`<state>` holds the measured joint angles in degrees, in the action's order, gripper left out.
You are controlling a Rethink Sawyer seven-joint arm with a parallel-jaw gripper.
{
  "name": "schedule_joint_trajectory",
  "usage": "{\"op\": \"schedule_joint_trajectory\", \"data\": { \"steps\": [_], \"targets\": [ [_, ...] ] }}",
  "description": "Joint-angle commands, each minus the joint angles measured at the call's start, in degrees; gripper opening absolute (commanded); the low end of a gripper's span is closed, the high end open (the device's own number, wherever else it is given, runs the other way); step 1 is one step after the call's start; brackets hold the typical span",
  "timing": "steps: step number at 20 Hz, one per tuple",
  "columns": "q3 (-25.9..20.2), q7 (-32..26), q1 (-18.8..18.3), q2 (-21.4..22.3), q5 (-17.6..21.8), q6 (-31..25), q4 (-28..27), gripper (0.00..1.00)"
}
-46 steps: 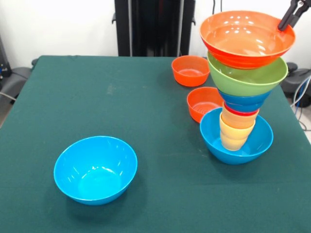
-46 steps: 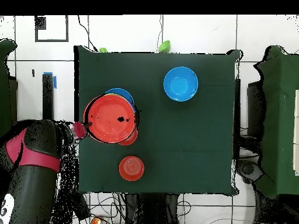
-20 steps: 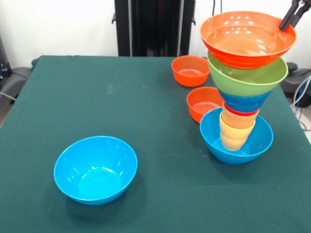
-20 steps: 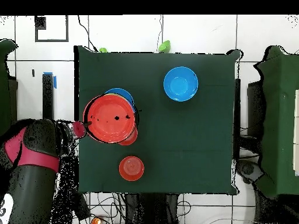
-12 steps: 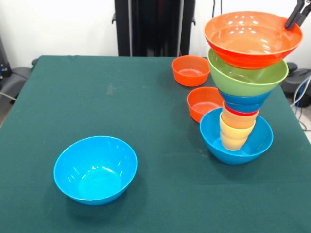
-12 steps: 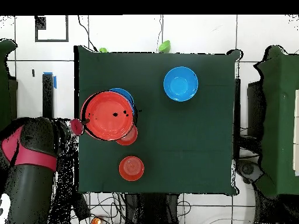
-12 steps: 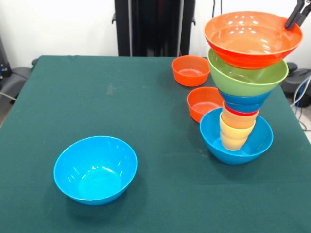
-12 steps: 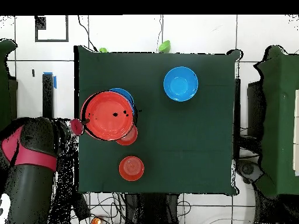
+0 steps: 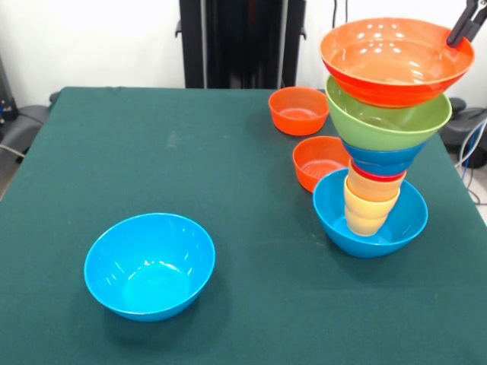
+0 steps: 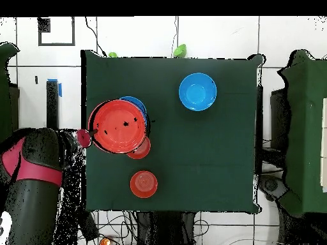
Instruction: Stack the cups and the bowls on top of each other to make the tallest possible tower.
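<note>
The tower [image 9: 384, 129] is standing near the table's [image 9: 228, 160] edge, a large orange bowl being held above it by the gripper [image 9: 466, 27], while a blue bowl [image 9: 149, 265] and two small orange bowls [image 9: 299, 109] are being left unstacked.

You have a dark green table [image 9: 228, 152]. Below the held orange bowl, the tower [image 9: 384, 129] runs, from the top down, green bowl [image 9: 388, 122], dark blue bowl [image 9: 383, 160], a thin red rim [image 9: 377, 176], yellow-orange cup [image 9: 373, 188] and pale yellow cup [image 9: 367, 213], all seated in a light blue bowl [image 9: 335, 217]. A second light blue bowl [image 9: 149, 265] and two small orange bowls [image 9: 297, 110] [image 9: 316, 162] sit apart. Your gripper [image 9: 466, 23] is black; the arm [image 10: 32, 175] is red and black.
</note>
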<state>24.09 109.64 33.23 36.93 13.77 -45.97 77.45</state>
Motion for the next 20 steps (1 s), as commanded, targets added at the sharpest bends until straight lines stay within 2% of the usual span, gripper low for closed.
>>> {"op": "schedule_joint_trajectory", "data": {
  "steps": [1, 20],
  "targets": [
    [-2.13, 9.72, -1.34, -3.04, 1.17, 3.65, -1.2, 0.0],
    [-0.73, 9.27, -0.89, -3.39, 0.84, 4.95, -0.35, 0.0]
  ]
}}
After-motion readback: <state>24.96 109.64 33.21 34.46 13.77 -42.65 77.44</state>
